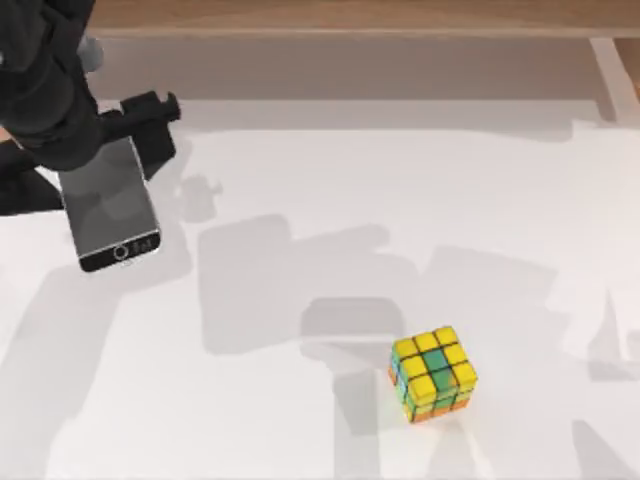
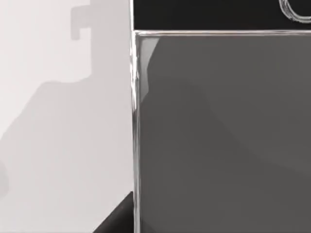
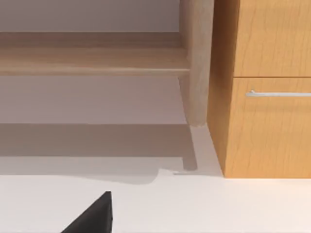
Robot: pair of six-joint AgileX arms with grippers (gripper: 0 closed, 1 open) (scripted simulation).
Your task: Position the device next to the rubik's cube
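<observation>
Top view: phone point(image 1: 110, 208) at upper left of frame, long axis running up-down with a slight tilt, home button at lower end. Cube point(image 1: 433, 373) well apart, toward lower right of centre on white surface point(image 1: 330, 180). Left gripper point(image 1: 100, 135) sits over phone's upper end; cannot tell whether shut on it or merely above. Left arm far nearer. Left wrist view: screen close under camera. Right arm parked, facing a wooden cabinet point(image 3: 262, 97).
</observation>
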